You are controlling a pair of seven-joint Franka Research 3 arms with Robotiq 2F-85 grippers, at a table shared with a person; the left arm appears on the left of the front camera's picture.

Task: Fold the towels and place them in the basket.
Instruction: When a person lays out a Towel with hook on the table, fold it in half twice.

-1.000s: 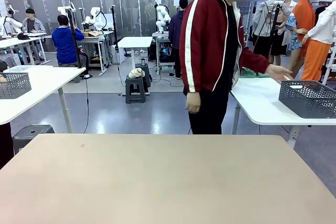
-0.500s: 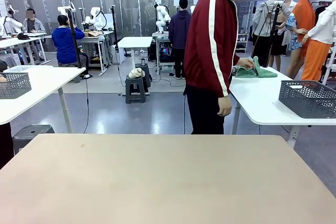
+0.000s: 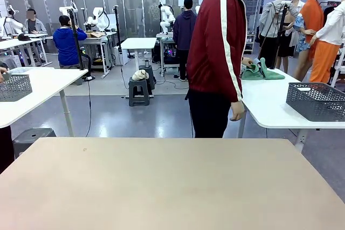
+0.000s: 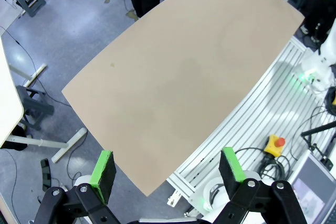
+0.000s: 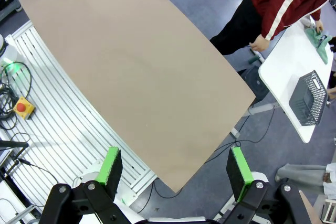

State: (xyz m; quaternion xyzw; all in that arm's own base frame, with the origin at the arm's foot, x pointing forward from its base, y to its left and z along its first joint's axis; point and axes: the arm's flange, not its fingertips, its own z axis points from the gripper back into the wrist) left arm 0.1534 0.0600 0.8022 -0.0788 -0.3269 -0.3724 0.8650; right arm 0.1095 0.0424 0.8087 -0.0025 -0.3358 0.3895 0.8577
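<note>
Two grippers, left gripper [image 4: 167,166] and right gripper [image 5: 175,166], two baskets [image 3: 317,100] [image 3: 13,87], one towel heap [image 3: 262,72]

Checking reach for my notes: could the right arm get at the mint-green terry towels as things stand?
Probably not: the mint-green terry towels lie on a separate white table across a gap of floor, beside the person.

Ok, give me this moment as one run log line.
left claw: open, holding nothing | right claw: open, holding nothing | towels: heap on side table, by person | basket: same table, apart from towels
</note>
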